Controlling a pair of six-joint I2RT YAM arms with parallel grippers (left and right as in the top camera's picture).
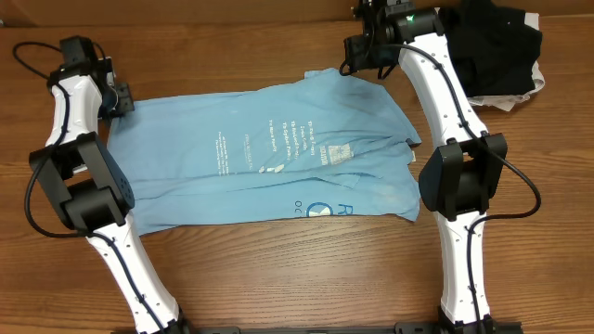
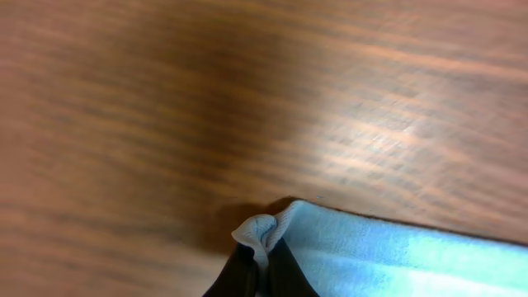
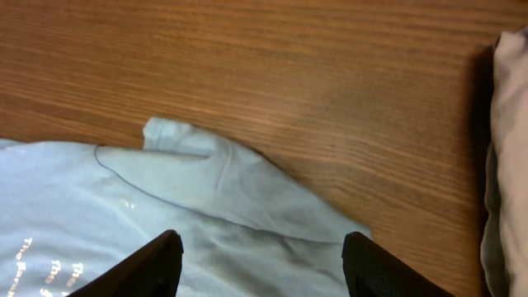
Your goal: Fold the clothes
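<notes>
Readying a fold, our left jaws pinched the sky-blue T-shirt [image 1: 269, 153] at ten o'clock; our right jaws hovered spread.

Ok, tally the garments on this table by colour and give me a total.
Light blue: 1, the T-shirt
Black: 1, the black garment
Cream: 1, the cream garment
Total: 3
</notes>
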